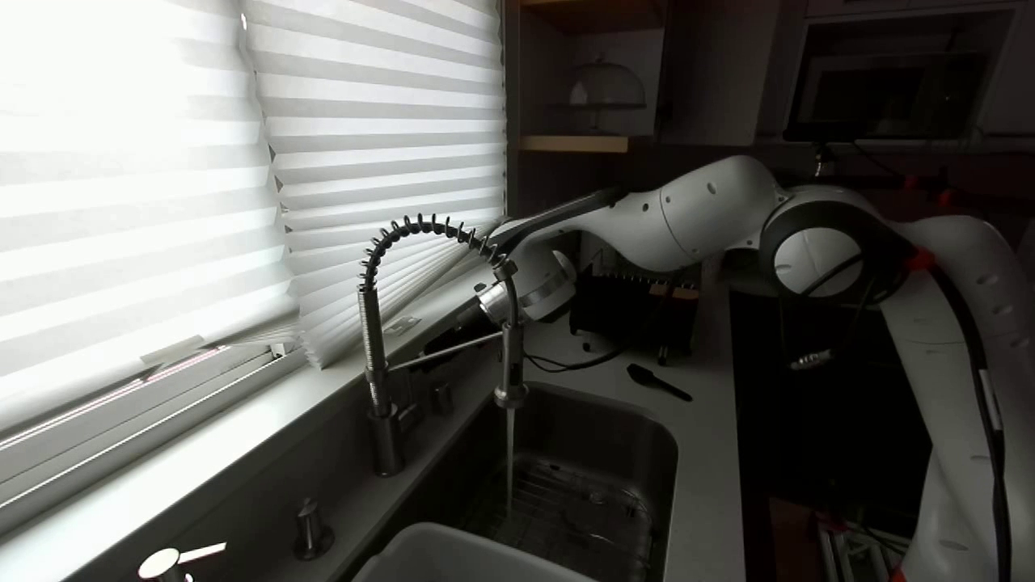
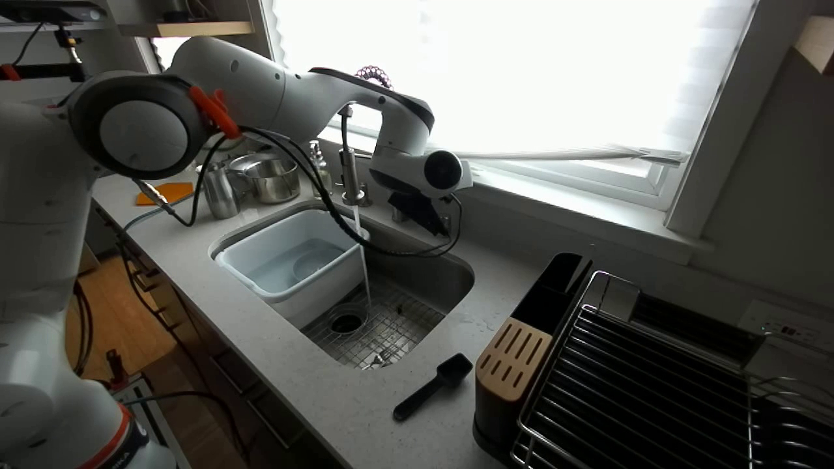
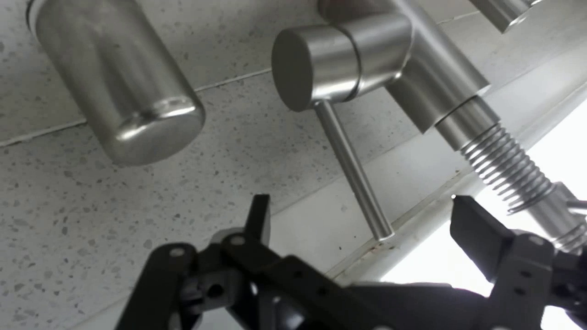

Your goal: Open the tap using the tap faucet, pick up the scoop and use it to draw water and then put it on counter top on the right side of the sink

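In an exterior view, around the sink, the arm's base at eight o'clock read, in part, something like "IKA"; no other writing was legible. At twelve, the tap ran water: opening seemed done. Near one, the tool stood wide and empty by the lever; next likely called for fetching the scoop, on the table at five.
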You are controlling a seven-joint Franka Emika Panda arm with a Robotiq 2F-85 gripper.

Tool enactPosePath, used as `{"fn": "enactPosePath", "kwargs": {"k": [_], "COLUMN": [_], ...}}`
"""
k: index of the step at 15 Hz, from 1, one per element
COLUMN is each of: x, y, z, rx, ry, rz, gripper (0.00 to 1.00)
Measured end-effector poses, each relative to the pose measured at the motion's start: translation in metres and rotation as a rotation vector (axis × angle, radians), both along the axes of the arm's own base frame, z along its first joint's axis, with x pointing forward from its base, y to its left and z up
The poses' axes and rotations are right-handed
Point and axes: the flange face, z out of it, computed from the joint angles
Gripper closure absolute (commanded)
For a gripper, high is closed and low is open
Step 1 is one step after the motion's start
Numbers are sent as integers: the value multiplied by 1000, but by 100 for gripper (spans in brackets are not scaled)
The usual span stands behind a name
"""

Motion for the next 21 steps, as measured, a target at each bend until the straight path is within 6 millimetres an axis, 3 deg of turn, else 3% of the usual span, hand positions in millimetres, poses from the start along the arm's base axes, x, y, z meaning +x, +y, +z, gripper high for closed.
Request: {"fn": "enactPosePath", "kwargs": {"k": [4, 13, 17, 21], "x": [-22, -101, -144, -151], "y": [-8, -67, -87, -89], "z": [21, 78, 81, 80], "rx": [20, -119, -124, -121], "ry": [181, 510, 630, 643], "rz": [82, 170, 243, 244], "gripper": [0, 0, 0, 0]}}
